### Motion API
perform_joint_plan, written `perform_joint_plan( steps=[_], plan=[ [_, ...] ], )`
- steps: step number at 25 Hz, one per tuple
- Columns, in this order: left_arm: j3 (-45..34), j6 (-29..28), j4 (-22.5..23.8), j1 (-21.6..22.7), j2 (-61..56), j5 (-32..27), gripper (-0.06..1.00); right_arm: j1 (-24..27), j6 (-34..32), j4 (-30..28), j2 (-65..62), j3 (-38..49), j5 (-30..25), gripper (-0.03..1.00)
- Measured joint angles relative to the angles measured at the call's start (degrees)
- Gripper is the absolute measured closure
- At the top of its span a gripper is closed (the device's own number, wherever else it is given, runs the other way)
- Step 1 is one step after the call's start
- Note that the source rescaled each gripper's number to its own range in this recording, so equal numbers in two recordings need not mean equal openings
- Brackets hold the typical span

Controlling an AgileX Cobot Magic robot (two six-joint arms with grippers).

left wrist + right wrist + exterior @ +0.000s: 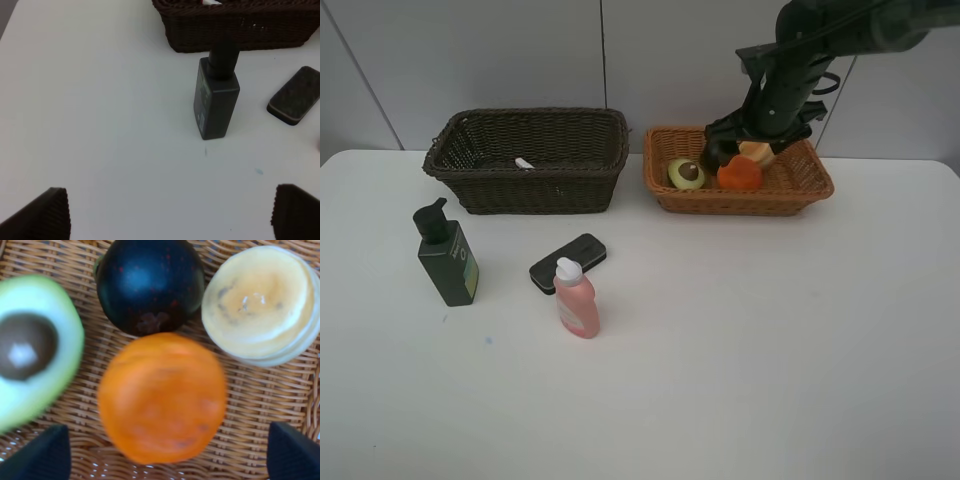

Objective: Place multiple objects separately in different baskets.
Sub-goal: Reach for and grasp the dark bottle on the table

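**Op:** Which arm takes the next one?

**Eng:** Pump bottle (447,262) stands upright on the tabletop (740,350), far left, just in front of the dark basket (540,185). Long axis is vertical, pump head up. Your left gripper (172,212) faces it, jaws wide apart with nothing between them. The bottle is ahead of it and the basket wall is right behind the bottle. I'd go left arm.

**Op:** And the right?

**Eng:** Right gripper (167,452) is down in the tan basket (740,200), jaws apart and empty, over the orange (162,397). The orange lies on the weave next to the avocado (35,350), mangosteen (150,285) and tan fruit (260,302). That arm is well apart from everything on the tabletop.

**Op:** Pink bottle, device?

**Eng:** Pink bottle (577,300) is upright and the device (568,263) lies flat just behind it. Can't tell if they touch. Both are left of centre, so nearer your left arm too. Take the pump bottle first, side-on at the body below the pump.
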State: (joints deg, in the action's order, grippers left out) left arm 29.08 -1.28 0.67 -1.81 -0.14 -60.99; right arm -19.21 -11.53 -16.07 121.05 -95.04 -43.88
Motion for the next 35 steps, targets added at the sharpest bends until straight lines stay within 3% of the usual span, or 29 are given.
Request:
perform_joint_plan(
  steps=[8,14,17,21,25,35],
  plan=[
    [0.00,0.00,0.00,0.00,0.00,0.00,-0.06,0.00,1.60,0.94,-2.89,0.00,-3.90,-0.02],
    [0.00,0.00,0.00,0.00,0.00,0.00,-0.06,0.00,15.39,8.98,-11.94,0.00,-16.98,-0.02],
    [0.00,0.00,0.00,0.00,0.00,0.00,-0.06,0.00,18.89,12.24,-16.58,0.00,-24.15,-0.02],
    [0.00,0.00,0.00,0.00,0.00,0.00,-0.06,-0.13,19.79,14.65,-23.60,1.36,-25.42,-0.02],
    [0.00,0.00,0.00,0.00,0.00,0.00,-0.06,-0.47,22.52,17.06,-33.94,8.40,-25.48,-0.02],
    [0.00,0.00,0.00,0.00,0.00,0.00,-0.06,-0.47,25.69,19.65,-66.75,36.41,-25.89,-0.02]
  ],
)
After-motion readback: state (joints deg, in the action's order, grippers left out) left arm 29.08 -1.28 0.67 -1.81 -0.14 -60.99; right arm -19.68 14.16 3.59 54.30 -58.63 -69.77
